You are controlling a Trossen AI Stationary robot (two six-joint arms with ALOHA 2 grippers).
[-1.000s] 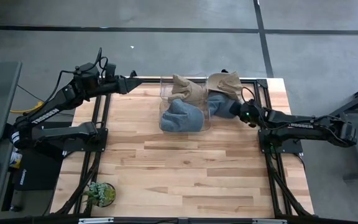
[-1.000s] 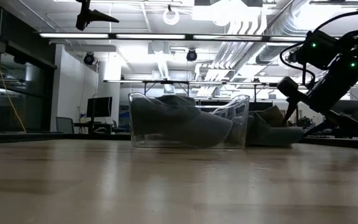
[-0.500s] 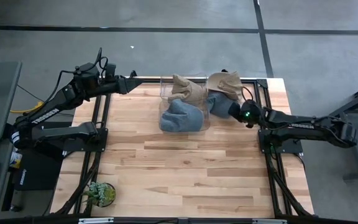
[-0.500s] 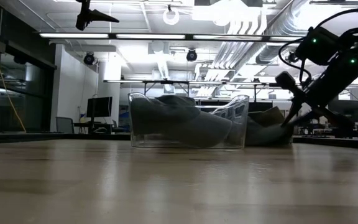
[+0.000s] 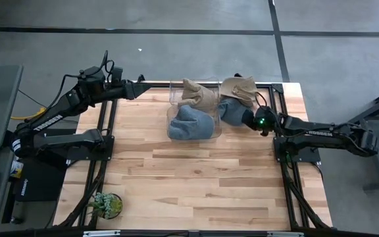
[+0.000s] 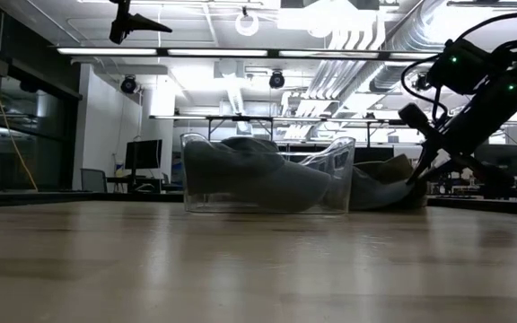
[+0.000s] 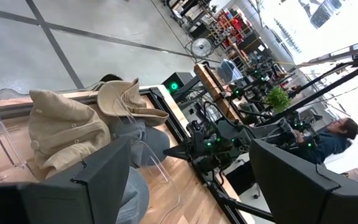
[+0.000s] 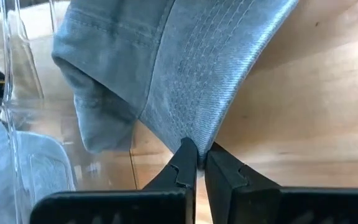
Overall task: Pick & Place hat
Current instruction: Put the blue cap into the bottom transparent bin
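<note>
1. Fingers (image 8: pixel 188 163) of the right gripper (image 5: pixel 247 118) are clenched on the brim edge of a grey-blue denim hat (image 8: pixel 185 68), right of centre in the high view.
2. That hat (image 5: pixel 229 109) lies on the light wooden slatted surface (image 5: pixel 196 178), just beside the right wall of a clear plastic bin (image 5: pixel 191 122).
3. Inside the bin sit a second grey-blue hat (image 5: pixel 191 123) and a tan fabric hat (image 5: pixel 199 95).
4. Another tan hat (image 5: pixel 237 87) lies at the upper edge, touching the gripped hat.
5. Left gripper (image 5: pixel 141 88) hovers at upper left of the bin, fingers (image 7: pixel 98 180) released and spread.
</note>
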